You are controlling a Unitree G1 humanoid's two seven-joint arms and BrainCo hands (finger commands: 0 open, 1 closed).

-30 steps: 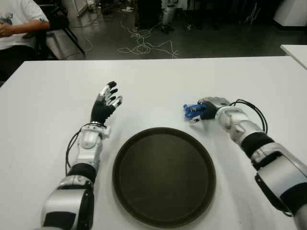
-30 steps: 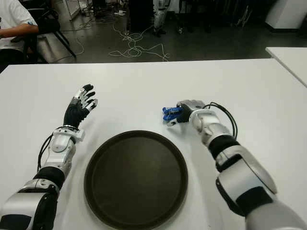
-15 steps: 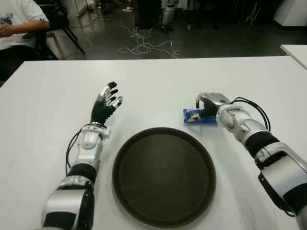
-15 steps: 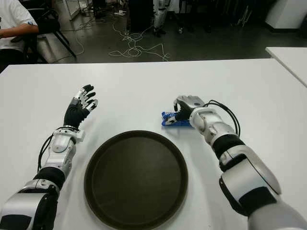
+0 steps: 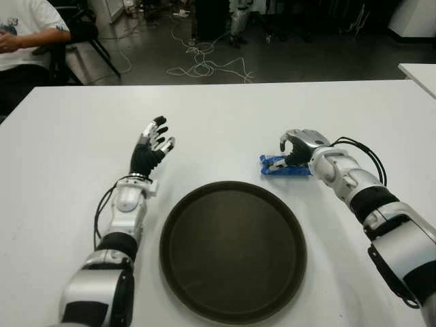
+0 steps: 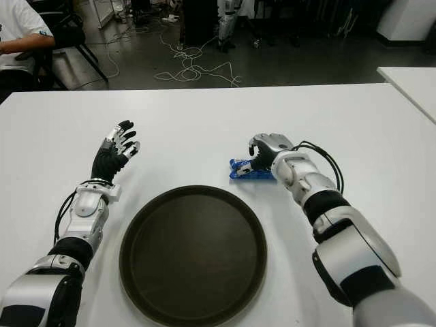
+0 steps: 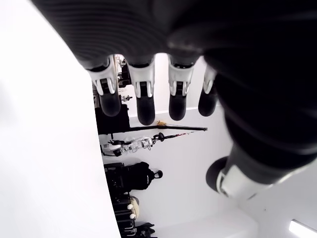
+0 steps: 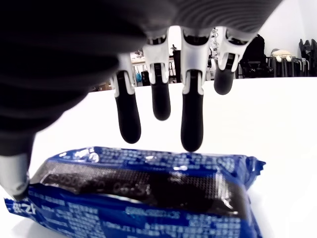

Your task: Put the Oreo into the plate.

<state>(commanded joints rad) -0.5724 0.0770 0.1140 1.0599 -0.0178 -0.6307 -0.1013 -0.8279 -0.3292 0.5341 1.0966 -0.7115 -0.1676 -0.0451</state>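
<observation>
White tabletop (image 5: 225,116) — dark plate (image 5: 233,249), blue Oreo (image 5: 283,166) pack lying beyond it under right hand (image 5: 300,147), fingers unclenched; left hand (image 5: 151,146) spread; cables on dark floor (image 5: 204,65) behind.

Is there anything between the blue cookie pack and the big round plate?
No. In the left eye view only bare white table separates the Oreo pack from the plate.

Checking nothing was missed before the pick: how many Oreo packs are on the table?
1. The Oreo pack lies on the table, just beyond the plate, under the right hand; none is hidden that I can see.
</observation>
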